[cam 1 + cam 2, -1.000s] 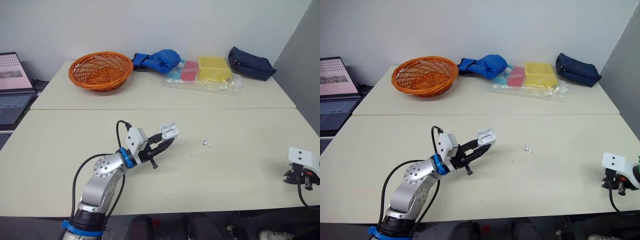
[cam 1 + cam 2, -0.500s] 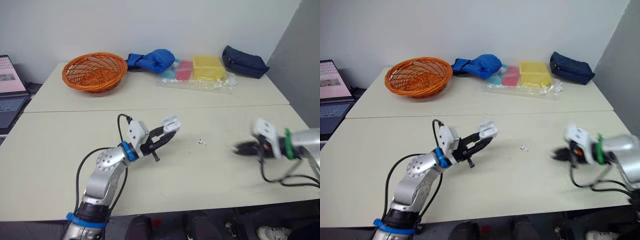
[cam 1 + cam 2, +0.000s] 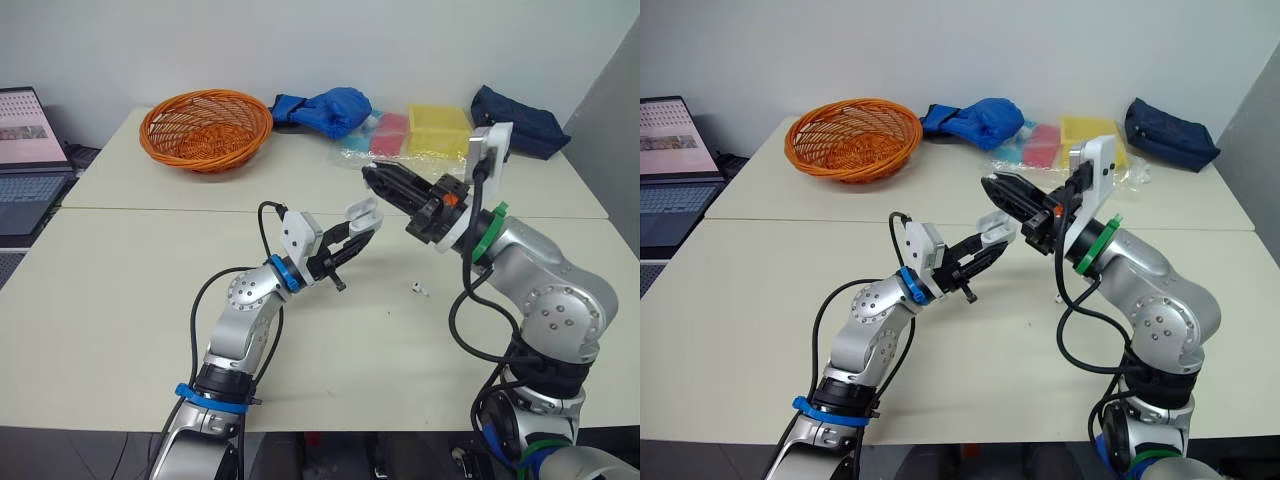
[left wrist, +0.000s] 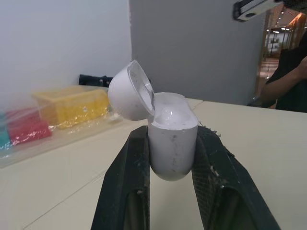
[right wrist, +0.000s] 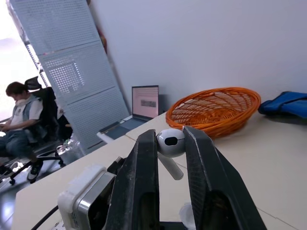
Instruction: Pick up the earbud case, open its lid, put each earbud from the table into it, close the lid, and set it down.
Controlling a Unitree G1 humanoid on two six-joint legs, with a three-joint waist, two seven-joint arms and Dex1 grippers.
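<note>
My left gripper is shut on the white earbud case and holds it above the table, lid open and tipped back. My right gripper hovers just above and behind the case. It is shut on a white earbud, whose stem points down between the fingers. A second white earbud lies on the table, to the right of the case and under my right forearm.
At the table's far side stand an orange basket, a blue cloth bundle, yellow and red boxes in plastic and a dark blue pouch. A laptop sits far left. A seated person is in the background.
My right arm has swung from the table's right edge up and left to just above the case. My left gripper still holds the open case. The camera has shifted.
</note>
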